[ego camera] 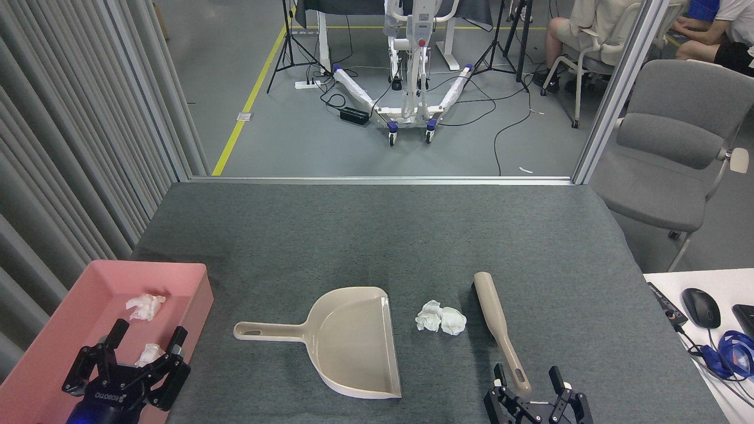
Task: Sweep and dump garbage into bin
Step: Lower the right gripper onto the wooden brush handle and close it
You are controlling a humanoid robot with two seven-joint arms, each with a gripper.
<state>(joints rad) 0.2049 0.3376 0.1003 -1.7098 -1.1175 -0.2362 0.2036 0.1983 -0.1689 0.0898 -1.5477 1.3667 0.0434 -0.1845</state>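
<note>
To grip the brush [498, 330] well, the right gripper [528, 377], jaws spread and holding nothing, needed to close squarely around the handle tip lying between its fingers. Tissue garbage [440, 318] lay ahead and left of it, beside the dustpan [347, 340]. The left gripper [147, 340], open and empty, hovered over the pink bin [194, 294].

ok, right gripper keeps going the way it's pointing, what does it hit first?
Probably the brush handle: the open right gripper points up-table with the handle's near end between its fingers. Height over the handle is unclear from this view.
</note>
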